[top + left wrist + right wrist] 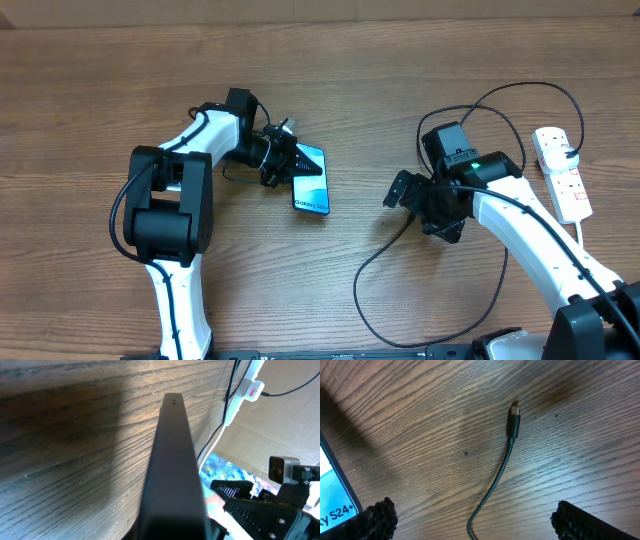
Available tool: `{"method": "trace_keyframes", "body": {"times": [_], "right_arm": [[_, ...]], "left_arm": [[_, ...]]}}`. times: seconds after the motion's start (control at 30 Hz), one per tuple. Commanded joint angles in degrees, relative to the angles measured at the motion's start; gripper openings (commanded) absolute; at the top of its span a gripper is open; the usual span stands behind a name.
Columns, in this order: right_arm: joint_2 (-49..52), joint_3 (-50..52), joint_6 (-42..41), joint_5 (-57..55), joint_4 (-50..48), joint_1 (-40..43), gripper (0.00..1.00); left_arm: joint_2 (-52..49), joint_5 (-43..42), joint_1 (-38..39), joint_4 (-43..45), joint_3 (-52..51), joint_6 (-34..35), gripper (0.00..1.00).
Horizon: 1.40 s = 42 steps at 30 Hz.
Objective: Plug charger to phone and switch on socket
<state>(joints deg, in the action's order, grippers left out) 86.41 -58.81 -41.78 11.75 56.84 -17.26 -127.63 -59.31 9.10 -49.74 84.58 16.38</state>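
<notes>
So the left hand [288, 165] is clamped all the way down on the phone [311, 182], gripping it at the end nearest the arm. The rest of the phone sticks out toward the middle of the wooden surface [320, 60], lit blue-white screen showing from overhead. From the left wrist cam you mostly get the phone's dark edge [170, 470] running straight up the shot, so it looks tilted up. I can't tell if the far end touches the wood or not. The right hand [420, 210] is spread wide with nothing in it, hovering low over the surface a little way to the right of the phone. Its wrist cam looks straight down between the two ridged black fingertips [377, 517], and the small plug tip of the charger [514, 420] is lying flat on the wood out ahead of them, with nothing touching it. The phone's corner [332, 495] pokes in at the left edge of that view, well apart from the plug. The charger cable [358, 290] loops around below the right arm, and another loop arcs over toward the socket [562, 175], the white strip lying near the right edge of the surface with a white plug in it.
</notes>
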Motion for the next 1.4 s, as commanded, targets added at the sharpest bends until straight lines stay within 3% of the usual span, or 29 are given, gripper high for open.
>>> {"method": "trace_keyframes", "body": {"times": [0.0,0.23,0.57,0.9,0.93,1.0,1.03,1.07,1.17,1.3,1.37], "right_arm": [[-0.2,-0.3,-0.2,-0.6,-0.2,0.0,1.0],[-0.2,-0.3,-0.2,-0.6,-0.2,0.0,1.0],[-0.2,-0.3,-0.2,-0.6,-0.2,0.0,1.0],[-0.3,-0.3,0.0,1.8,-6.5,0.0,1.0],[-0.3,-0.3,0.5,1.4,-6.6,0.0,0.88],[-0.3,-0.3,-0.3,-1.3,-6.2,0.0,0.38],[-0.2,-0.3,-2.9,-3.3,-5.2,0.0,0.24],[-0.2,-0.3,-5.9,-5.0,-4.1,0.0,0.19],[-0.1,0.4,-10.4,-8.3,-2.1,-0.3,0.21],[-0.1,3.0,-10.3,-9.2,-3.5,-0.5,0.35],[0.3,4.1,-8.9,-9.0,-5.0,-0.5,0.36]], "left_arm": [[0.4,-2.3,-0.1,-0.6,0.3,0.6,0.04],[0.4,-2.6,-0.1,-0.8,0.3,0.6,0.04],[0.4,-15.9,-1.6,-0.8,0.3,0.4,0.04],[0.4,-17.2,-4.0,-1.0,0.3,0.4,0.04],[0.4,-17.2,-4.0,-1.0,0.3,0.4,0.04],[0.4,-17.2,-4.0,-1.0,0.3,0.4,0.04],[0.4,-17.2,-4.0,-1.0,0.3,0.4,0.04],[0.4,-17.2,-4.0,-1.0,0.3,0.4,0.04],[0.4,-17.1,-4.0,-1.0,0.3,0.4,0.04],[0.4,-16.5,-3.9,-1.0,0.3,0.3,0.04],[0.4,-16.5,-3.9,-0.9,0.3,0.3,0.04]]}}
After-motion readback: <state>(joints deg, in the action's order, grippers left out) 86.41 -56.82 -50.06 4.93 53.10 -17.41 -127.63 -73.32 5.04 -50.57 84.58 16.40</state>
